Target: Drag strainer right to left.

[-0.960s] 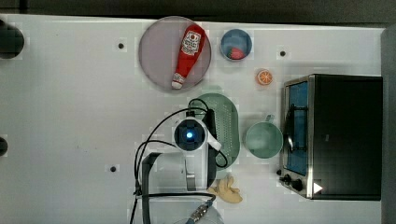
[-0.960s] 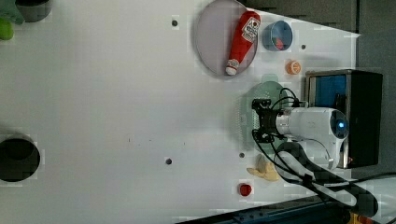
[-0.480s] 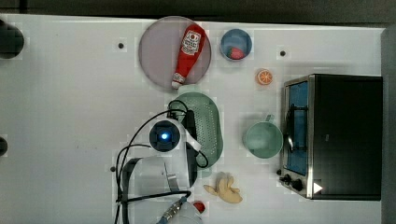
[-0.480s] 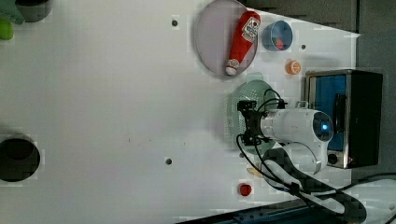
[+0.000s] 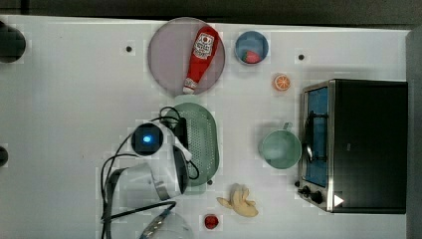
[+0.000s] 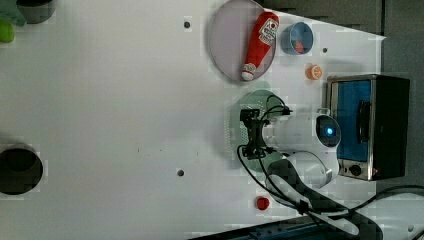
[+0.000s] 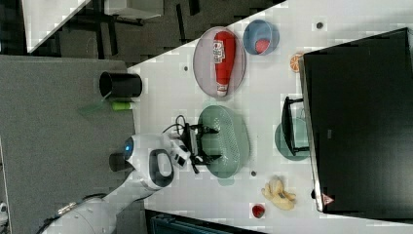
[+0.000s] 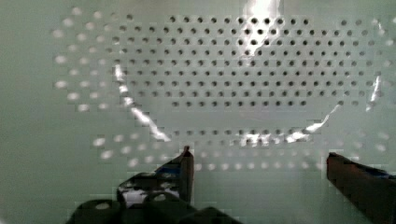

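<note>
Sage-green plastic fills my wrist view: my hand [image 8: 257,161] hangs low inside the strainer [image 5: 201,142], fingers [image 8: 184,163] spread wide and holding nothing. From the top view's left to right, the bare white bench [image 5: 64,99] comes first, then my arm over the strainer's near long side, then the strainer itself, lying mid-bench with its long axis running up and down the top view. My hand sits against its wall on the top view's left, so I judge the drag must carry it onward into that open stretch. Above it, the grey-lilac plate [image 5: 166,55] holds a ketchup bottle [image 5: 200,57]; the blue bowl [image 5: 251,47] holds something red. Further right, the green cup [image 5: 279,148] looks empty, beside the toaster oven [image 5: 356,144]. The strainer holds nothing but my fingers.
</note>
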### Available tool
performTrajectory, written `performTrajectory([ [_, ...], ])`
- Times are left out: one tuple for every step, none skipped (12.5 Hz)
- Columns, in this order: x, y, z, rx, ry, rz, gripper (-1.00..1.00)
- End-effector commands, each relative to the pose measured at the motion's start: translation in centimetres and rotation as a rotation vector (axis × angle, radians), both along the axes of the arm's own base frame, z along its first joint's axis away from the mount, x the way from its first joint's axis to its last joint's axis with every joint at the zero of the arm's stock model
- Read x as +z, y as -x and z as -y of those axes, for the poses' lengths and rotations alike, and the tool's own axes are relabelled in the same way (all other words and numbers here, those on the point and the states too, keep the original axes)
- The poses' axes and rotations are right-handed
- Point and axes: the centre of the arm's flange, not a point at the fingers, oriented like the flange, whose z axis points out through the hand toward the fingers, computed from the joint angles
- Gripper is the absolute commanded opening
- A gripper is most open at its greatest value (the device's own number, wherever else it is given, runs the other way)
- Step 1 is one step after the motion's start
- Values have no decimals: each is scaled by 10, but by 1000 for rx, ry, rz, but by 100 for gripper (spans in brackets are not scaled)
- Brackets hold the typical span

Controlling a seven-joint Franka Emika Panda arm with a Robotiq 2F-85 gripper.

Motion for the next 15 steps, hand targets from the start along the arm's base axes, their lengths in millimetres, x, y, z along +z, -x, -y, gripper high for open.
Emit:
performTrajectory([
  [5, -5, -33, -80, 8, 13, 100],
  [5, -6, -45, -87, 6, 19, 100],
  [4, -6, -59, -94, 2, 23, 100],
  [3, -7, -72, -100, -2, 27, 100],
  [3, -9, -85, -101, -10, 33, 100],
  [2, -9, -98, -103, -12, 31, 100],
  [1, -10, -108, -106, -13, 28, 100],
  [0, -11, -117, -105, -15, 28, 100],
  [-1, -12, -126, -98, -14, 22, 100],
  [-1, -13, -134, -95, -17, 18, 100],
  [-2, -15, -142, -101, -24, 12, 100],
  [-2, -16, -151, -107, -33, 7, 100],
  [-2, -17, -159, -112, -42, 0, 100],
  [-3, -18, -167, -116, -51, -7, 100],
  [-3, -18, -176, -119, -61, -9, 100],
])
